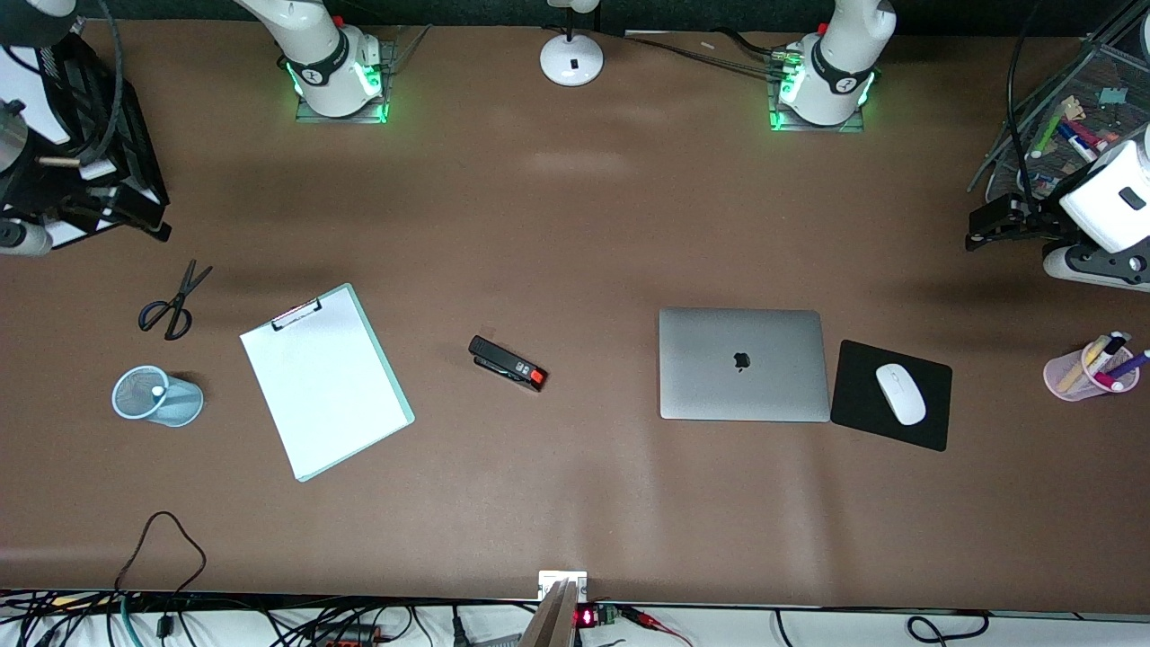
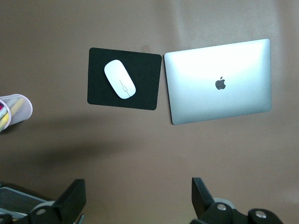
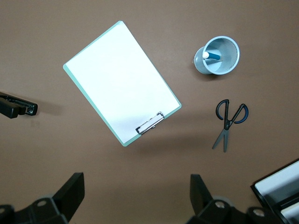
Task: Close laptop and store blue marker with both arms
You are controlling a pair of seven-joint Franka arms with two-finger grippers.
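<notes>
Resting shut, the laptop (image 1: pixel 743 363) sits beside the mouse pad (image 1: pixel 891 394); the blue marker (image 3: pixel 211 56) stands in the mesh cup (image 3: pixel 217 55) at the clipboard's (image 1: pixel 324 381) nine o'clock. Both steps look done. Left gripper (image 2: pixel 135 200) and right gripper (image 3: pixel 135 200) hang open and empty, high over the table; retreat seems next.

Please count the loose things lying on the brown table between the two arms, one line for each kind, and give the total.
Laptop, closed: 1
Mouse with mouse pad: 2
Stapler: 1
Clipboard: 1
Scissors: 1
Pen cups, blue mesh cup holding the blue marker and pink cup: 2
Total: 8, the marker not counted.

Even overhead light, soft shadows
</notes>
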